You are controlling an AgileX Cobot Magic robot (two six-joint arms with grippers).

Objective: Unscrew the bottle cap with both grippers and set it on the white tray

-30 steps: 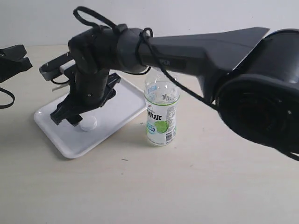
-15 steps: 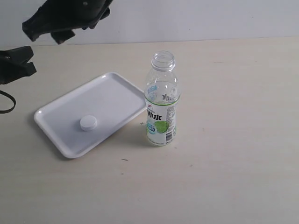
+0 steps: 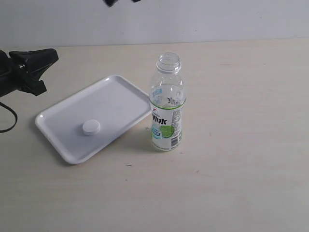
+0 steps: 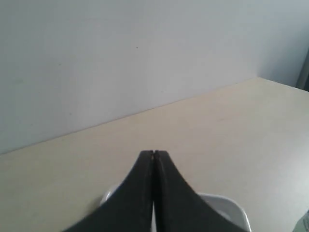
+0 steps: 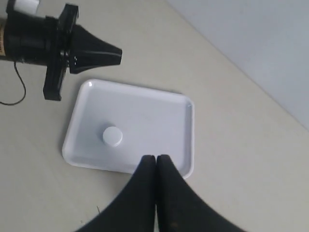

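Bottle cap [image 3: 91, 127] lying flat on the white tray [image 3: 123, 96], near its middle; bottle [image 3: 166, 113] upright on the tabletop [image 3: 231, 183] just beside the tray, neck open and capless. Left gripper [image 4: 153, 154] with jaws pressed together, holding nothing, raised by the tray's end; right gripper [image 5: 155, 158] likewise closed and empty, high above the tray. Unscrewing and placing appear complete; no step evidently remains.

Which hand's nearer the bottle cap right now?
Left, likely: the left hand sits shut just outside the white tray holding the bottle cap; the right hand hangs shut, high above the tray.
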